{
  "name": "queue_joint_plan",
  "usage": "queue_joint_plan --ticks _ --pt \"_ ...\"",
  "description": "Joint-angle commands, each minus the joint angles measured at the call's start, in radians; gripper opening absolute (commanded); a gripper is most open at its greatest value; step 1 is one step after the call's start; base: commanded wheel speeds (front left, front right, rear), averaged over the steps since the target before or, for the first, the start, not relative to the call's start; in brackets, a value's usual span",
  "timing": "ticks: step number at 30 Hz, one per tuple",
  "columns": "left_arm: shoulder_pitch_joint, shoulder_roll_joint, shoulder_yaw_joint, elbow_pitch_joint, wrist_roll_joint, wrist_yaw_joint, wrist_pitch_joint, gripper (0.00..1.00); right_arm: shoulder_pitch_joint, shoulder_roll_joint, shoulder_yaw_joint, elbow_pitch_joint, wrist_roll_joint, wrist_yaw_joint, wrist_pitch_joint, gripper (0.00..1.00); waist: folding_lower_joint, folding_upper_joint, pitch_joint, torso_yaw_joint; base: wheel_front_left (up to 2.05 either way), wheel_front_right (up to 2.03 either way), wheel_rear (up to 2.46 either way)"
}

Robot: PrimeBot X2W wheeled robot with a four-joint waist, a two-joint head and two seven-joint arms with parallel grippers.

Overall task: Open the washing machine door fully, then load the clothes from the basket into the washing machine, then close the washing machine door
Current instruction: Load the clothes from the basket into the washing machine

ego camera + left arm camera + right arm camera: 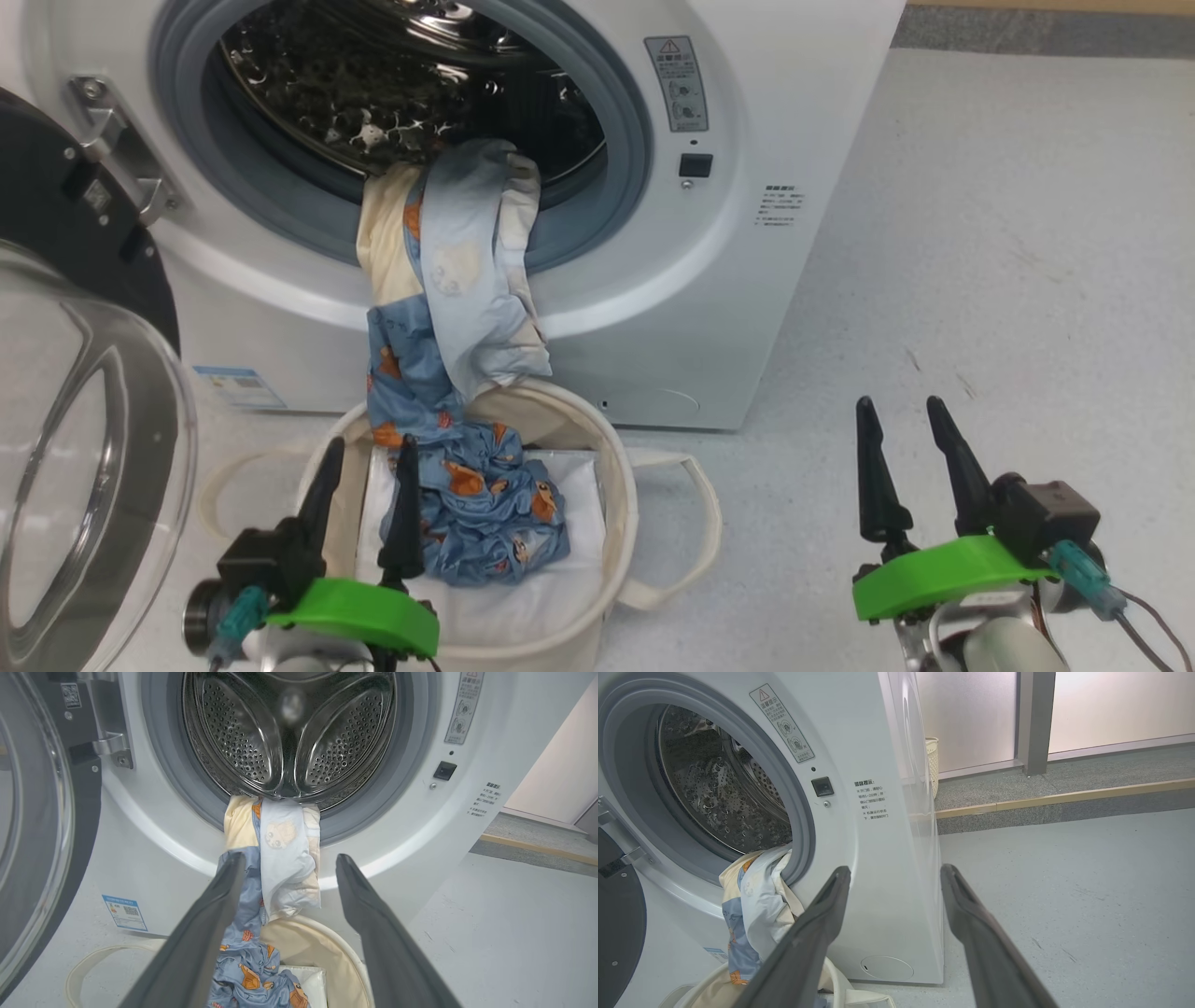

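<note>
The white washing machine [747, 280] [411, 826] [878, 858] stands with its door [56, 215] [32, 812] [616, 914] swung open to the left. The clothes [467, 280] [285, 840] [756, 900] drape from the drum's lip over the grey seal, and their blue printed end lies in the basket [621, 485] [322, 947] [705, 984] on the floor below. My left gripper [369, 453] [290, 858] hovers open at the basket's near left rim, pointing at the hanging fabric without touching it. My right gripper [898, 411] [896, 870] is open and empty over the floor to the right.
A flat white sheet [569, 485] lies in the basket's bottom. The door's glass bowl [84, 448] bulges close beside my left arm. Grey floor [980, 280] stretches right of the machine. A raised step with a wooden edge [1064, 795] runs behind.
</note>
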Motion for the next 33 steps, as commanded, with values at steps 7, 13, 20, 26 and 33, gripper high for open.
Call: queue_joint_plan --ticks 7,13,20,26,33 --pt "-0.121 0.014 0.008 0.108 -0.093 -0.027 -0.005 1.0 -0.041 -0.002 0.026 -0.043 -0.022 0.0 -0.012 1.0 0.0001 0.0 0.068 -0.031 0.0 0.0 0.0" --pt "-0.292 0.014 0.002 0.298 -0.083 -0.047 -0.005 1.0 -0.075 -0.002 0.019 -0.059 -0.048 0.0 -0.012 1.0 0.0001 0.0 0.191 -0.055 0.0 0.0 0.0" --pt "-0.513 0.014 0.006 0.51 -0.05 -0.045 -0.005 1.0 -0.14 -0.002 0.012 -0.089 -0.071 0.0 -0.012 1.0 0.0001 0.0 0.34 -0.076 0.0 0.0 0.0" --pt "-0.7 0.028 -0.022 0.757 0.009 -0.002 -0.005 1.0 -0.187 -0.002 0.02 -0.106 -0.079 0.0 -0.012 1.0 0.0001 0.0 0.411 -0.097 0.0 0.0 0.0" --pt "-0.796 0.057 0.0 0.897 0.006 0.104 -0.004 1.0 -0.188 -0.002 0.056 -0.098 -0.07 0.0 -0.012 1.0 0.0001 0.0 0.414 -0.13 0.0 0.0 0.0"
